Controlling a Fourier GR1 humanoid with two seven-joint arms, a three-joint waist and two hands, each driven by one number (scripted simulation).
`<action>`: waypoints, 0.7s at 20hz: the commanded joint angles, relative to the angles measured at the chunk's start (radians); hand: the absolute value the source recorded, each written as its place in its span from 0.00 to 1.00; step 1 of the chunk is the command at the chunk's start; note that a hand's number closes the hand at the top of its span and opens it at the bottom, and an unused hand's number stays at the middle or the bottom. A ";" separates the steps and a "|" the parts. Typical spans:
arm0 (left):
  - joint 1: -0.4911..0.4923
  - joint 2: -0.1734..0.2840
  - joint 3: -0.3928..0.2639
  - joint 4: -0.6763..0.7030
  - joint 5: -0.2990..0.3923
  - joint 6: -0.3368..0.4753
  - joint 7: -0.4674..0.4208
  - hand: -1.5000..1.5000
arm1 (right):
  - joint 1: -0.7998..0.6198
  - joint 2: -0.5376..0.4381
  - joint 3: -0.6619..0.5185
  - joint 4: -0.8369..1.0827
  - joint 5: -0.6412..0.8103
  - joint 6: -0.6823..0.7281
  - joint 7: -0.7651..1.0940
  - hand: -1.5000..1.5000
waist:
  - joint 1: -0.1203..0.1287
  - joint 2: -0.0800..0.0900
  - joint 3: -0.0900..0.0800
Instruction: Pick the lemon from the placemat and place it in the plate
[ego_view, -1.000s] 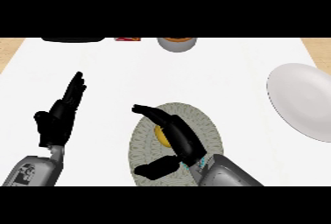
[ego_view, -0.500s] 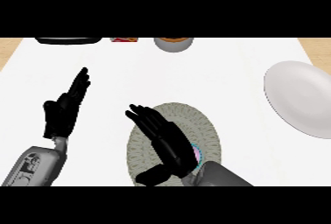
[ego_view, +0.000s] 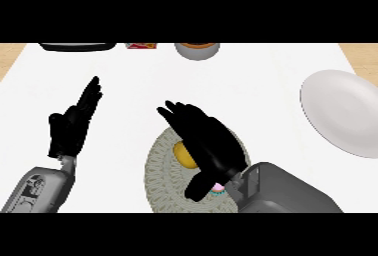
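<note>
A yellow lemon (ego_view: 182, 154) lies on the round patterned placemat (ego_view: 164, 176) near the counter's front. My right hand (ego_view: 209, 145) hovers over the placemat with straight fingers pointing up-left, covering the lemon's right side; its thumb hangs down toward the mat's lower part. The hand holds nothing. A white plate (ego_view: 347, 112) sits at the right edge of the counter, well away from the hand. My left hand (ego_view: 72, 125) rests open at the left, fingers up.
At the counter's far edge stand a grey bowl (ego_view: 197, 49), a small red item (ego_view: 141, 46) and a dark tray (ego_view: 77, 46). The white counter (ego_view: 251, 85) stretches between the placemat and the plate.
My right hand has slid up and right over the placemat, fingers now reaching past the lemon. The view has shifted slightly; the left hand stays open.
</note>
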 joint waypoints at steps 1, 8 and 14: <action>-0.047 -0.002 0.019 0.039 -0.009 -0.006 0.007 0.50 | -0.071 -0.009 -0.040 -0.091 -0.070 0.210 0.205 0.00 | -0.004 0.002 0.000; -0.014 -0.026 0.010 -0.052 -0.048 -0.015 0.057 0.50 | -0.059 0.085 -0.109 -0.028 -0.056 0.344 0.284 0.00 | 0.012 0.005 0.002; -0.028 -0.026 0.070 0.014 -0.039 -0.069 0.011 0.50 | -0.001 0.110 -0.128 0.110 0.015 0.382 0.132 0.00 | 0.012 0.007 0.002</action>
